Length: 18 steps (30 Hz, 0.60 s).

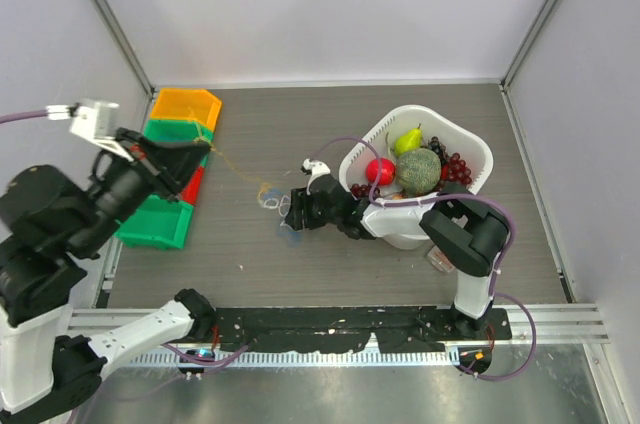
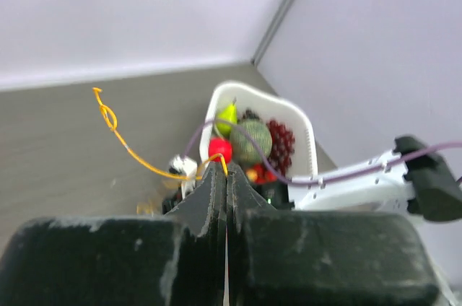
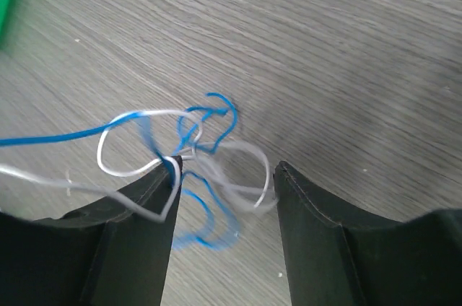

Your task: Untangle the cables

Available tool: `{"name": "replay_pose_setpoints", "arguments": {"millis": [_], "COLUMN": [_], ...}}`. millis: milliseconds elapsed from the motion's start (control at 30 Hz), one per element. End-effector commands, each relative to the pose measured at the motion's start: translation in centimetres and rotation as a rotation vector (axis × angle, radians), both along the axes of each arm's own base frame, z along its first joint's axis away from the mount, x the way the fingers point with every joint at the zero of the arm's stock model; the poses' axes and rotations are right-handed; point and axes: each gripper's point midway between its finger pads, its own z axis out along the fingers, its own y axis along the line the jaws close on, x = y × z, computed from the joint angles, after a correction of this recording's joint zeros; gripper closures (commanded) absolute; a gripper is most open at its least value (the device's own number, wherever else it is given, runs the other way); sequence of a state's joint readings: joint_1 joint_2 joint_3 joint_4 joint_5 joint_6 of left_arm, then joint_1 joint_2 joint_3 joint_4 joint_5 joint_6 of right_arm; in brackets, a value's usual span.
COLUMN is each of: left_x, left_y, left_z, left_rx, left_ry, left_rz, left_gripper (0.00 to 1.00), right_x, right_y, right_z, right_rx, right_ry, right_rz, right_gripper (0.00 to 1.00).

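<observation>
Cables [image 3: 195, 151]: small loose tangle of thin blue and white wires, with one orange wire [image 2: 108, 115] leading away from it; located on the grey wood-grain table [image 1: 300, 134], roughly mid-table, between the stacked coloured bins [image 1: 160, 224] on the left and the white basket [image 1: 452, 122] of fruit on the right; blue and white strands loop through one another, and one blue and one white strand run off towards the left edge of the right wrist view.

Orange wire: lifted off the table; runs from the tangle up and leftward to the left gripper [image 2: 222, 170]; a small knot or loop sits near its free end.

Left gripper: raised over the left side of the table near the bins; jaws pressed together with the orange wire pinched between the tips.

Right gripper [image 3: 227, 172]: low over the table at the tangle, just beside the basket; jaws apart, straddling the blue and white loops; the tip of one finger [image 3: 172, 176] touches a white strand; nothing clamped.

Basket: holds a pear, a melon, grapes and a red fruit.
</observation>
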State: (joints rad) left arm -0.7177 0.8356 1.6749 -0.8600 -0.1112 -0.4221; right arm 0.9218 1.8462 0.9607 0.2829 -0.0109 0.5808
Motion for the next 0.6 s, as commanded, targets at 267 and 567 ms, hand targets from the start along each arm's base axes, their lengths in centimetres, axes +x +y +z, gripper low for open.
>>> {"name": "replay_pose_setpoints", "arguments": {"millis": [267,567], "left_x": [-1.0,-0.7], "left_y": [4.1,3.1], "left_z": [9.5,9.8], "left_rx": [-0.080,-0.116], "left_ry": [-0.178,-0.168], "left_rz": [0.130,0.101], "left_gripper": [1.00,1.00], "right_x": [0.9,-5.3], "right_y": [-0.7,2.9], "right_z": [1.7,9.6], "right_rx": [-0.070,0.122], "right_ry": [-0.098,-0.272], "right_rz": [0.010,0.411], "right_gripper": [0.40,0.33]}}
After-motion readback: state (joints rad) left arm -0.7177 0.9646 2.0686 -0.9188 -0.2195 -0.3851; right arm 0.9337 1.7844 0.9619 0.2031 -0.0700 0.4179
